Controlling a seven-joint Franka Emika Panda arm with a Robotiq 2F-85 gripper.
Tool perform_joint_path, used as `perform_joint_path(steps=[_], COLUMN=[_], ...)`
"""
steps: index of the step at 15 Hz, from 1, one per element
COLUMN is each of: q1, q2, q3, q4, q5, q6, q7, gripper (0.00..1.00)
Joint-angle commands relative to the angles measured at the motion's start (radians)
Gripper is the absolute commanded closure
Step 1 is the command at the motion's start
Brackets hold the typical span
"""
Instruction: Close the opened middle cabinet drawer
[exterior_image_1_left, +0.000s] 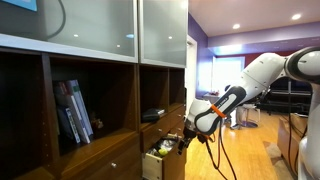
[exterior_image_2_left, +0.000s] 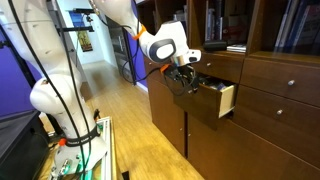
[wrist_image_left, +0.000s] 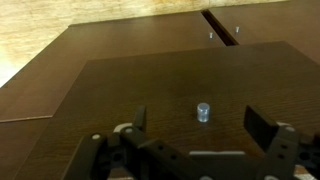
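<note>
The middle cabinet drawer (exterior_image_2_left: 212, 95) stands pulled out of the dark-brown cabinet (exterior_image_2_left: 285, 95), its tan side (exterior_image_2_left: 227, 100) showing. In an exterior view the drawer (exterior_image_1_left: 158, 162) shows small greenish and white items inside. My gripper (exterior_image_2_left: 186, 78) is at the drawer's dark front, also seen in an exterior view (exterior_image_1_left: 183, 140). In the wrist view the gripper (wrist_image_left: 200, 125) is open, with its two fingers either side of the small silver knob (wrist_image_left: 203, 111) on the drawer front (wrist_image_left: 150, 85). I cannot tell whether the fingers touch the front.
Closed wider drawer fronts with knobs (exterior_image_2_left: 292, 84) lie beside the open one. Books (exterior_image_1_left: 75, 112) and a dark object (exterior_image_1_left: 152, 115) sit on open shelves under frosted glass doors (exterior_image_1_left: 90, 30). Wood floor (exterior_image_2_left: 130, 125) spreads in front. The arm's white base (exterior_image_2_left: 72, 156) stands nearby.
</note>
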Motion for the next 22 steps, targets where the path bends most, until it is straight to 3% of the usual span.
perform_joint_path(steps=[1,8,11,15,22], q1=[0.002,0.002,0.026,0.037,0.010], q2=[0.000,0.000,0.040,0.102,0.225], q3=[-0.002,-0.002,0.009,0.022,0.086], q4=[0.001,0.001,0.036,0.096,0.210], q5=[-0.003,-0.003,0.058,0.158,0.452], q6=[-0.002,-0.002,0.036,0.066,0.171], q7=[0.004,0.004,-0.087,-0.198,-0.457], gripper=[0.00,0.00,0.00,0.00,0.00])
